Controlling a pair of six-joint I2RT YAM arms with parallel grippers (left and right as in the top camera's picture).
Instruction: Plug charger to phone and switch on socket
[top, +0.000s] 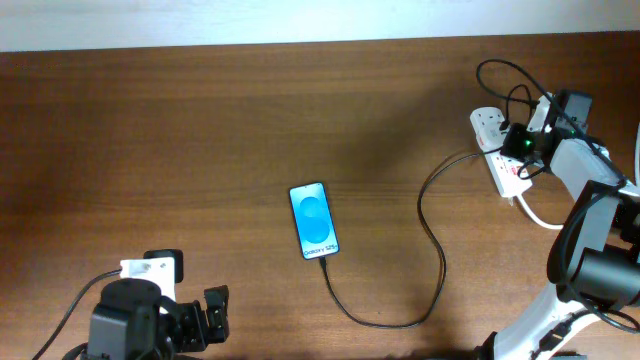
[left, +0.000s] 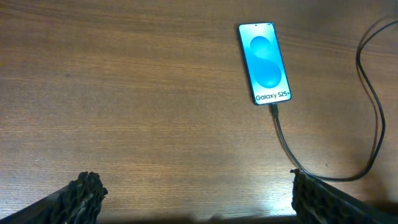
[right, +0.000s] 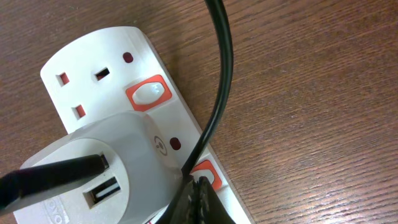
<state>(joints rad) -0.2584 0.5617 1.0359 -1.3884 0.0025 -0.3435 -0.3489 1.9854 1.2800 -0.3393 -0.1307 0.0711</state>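
Observation:
The phone (top: 314, 220) lies flat mid-table with its blue screen lit; it also shows in the left wrist view (left: 265, 63). The black charger cable (top: 432, 250) is plugged into the phone's near end (left: 273, 109) and loops right to a white adapter (right: 118, 158) seated in the socket strip (top: 497, 150). My right gripper (right: 200, 186) is shut, its tips pressing on the red switch (right: 208, 174) beside the adapter. A second red switch (right: 149, 93) sits by a free outlet. My left gripper (left: 196, 199) is open and empty, near the table's front edge.
The strip's thick white cord (top: 535, 215) trails toward the right arm's base. The black wire loop (top: 505, 75) behind the strip is the right arm's own cable. The table's far edge meets a white wall along the top.

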